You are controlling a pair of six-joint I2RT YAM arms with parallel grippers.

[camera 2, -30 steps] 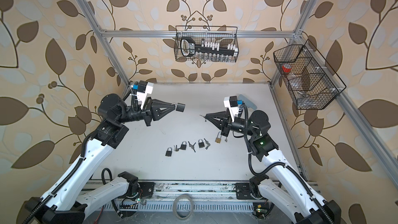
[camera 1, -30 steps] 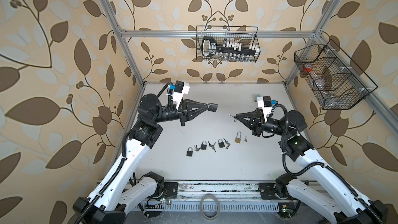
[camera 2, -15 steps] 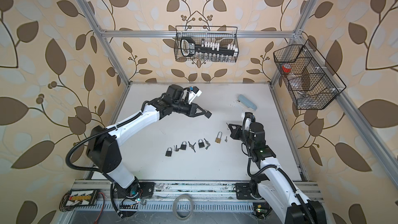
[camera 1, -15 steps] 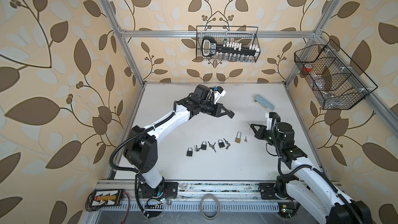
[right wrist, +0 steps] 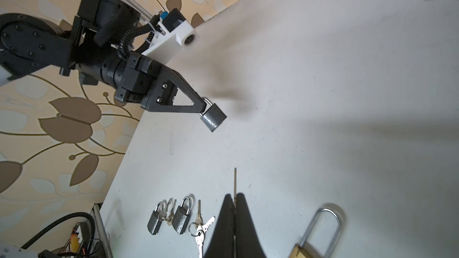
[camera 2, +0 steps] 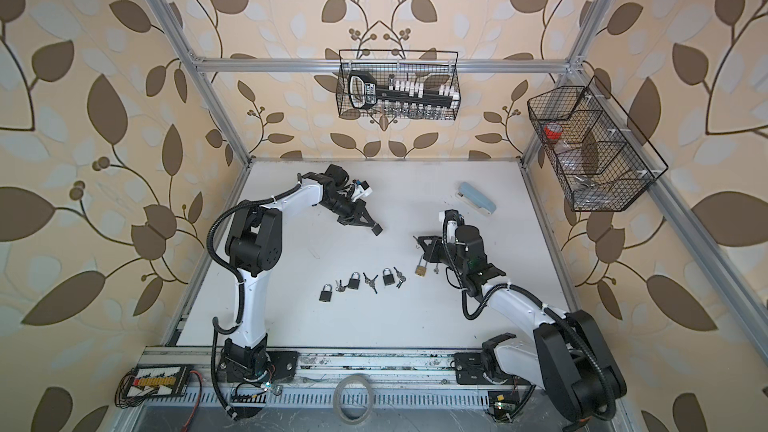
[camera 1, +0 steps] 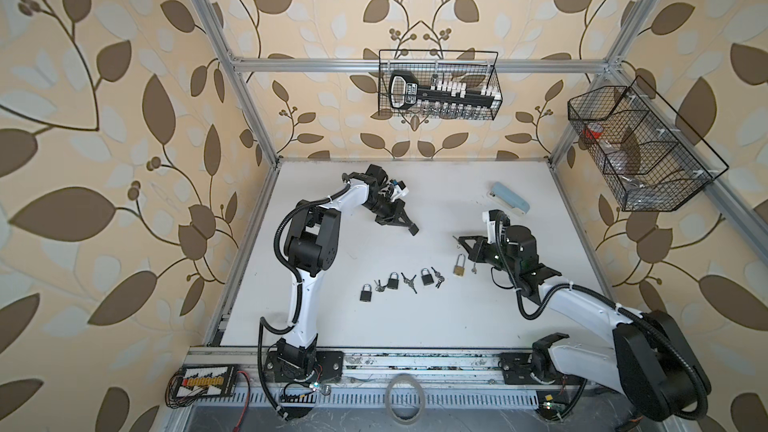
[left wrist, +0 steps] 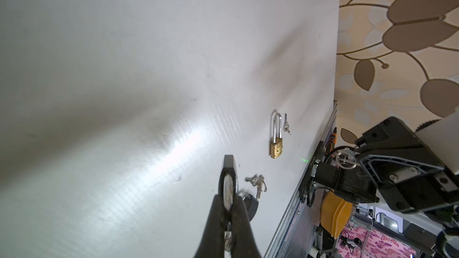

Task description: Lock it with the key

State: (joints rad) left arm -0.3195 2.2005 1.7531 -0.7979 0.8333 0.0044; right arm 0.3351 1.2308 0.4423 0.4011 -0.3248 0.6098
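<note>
Padlock [right wrist: 213,118] hangs by its shackle from our left gripper [right wrist: 202,108], which is clamped on it above mid-table, just far of the row of spare locks [camera 1: 392,280]. Our right gripper [right wrist: 234,198] pinches the key [right wrist: 235,182], blade pointing left. Both arms now sit low over the table [camera 1: 374,326], no longer raised as they were a second ago, with both grips unchanged. Padlock and key are apart and being lowered, so we judge the key has already been used and drawn out.
</note>
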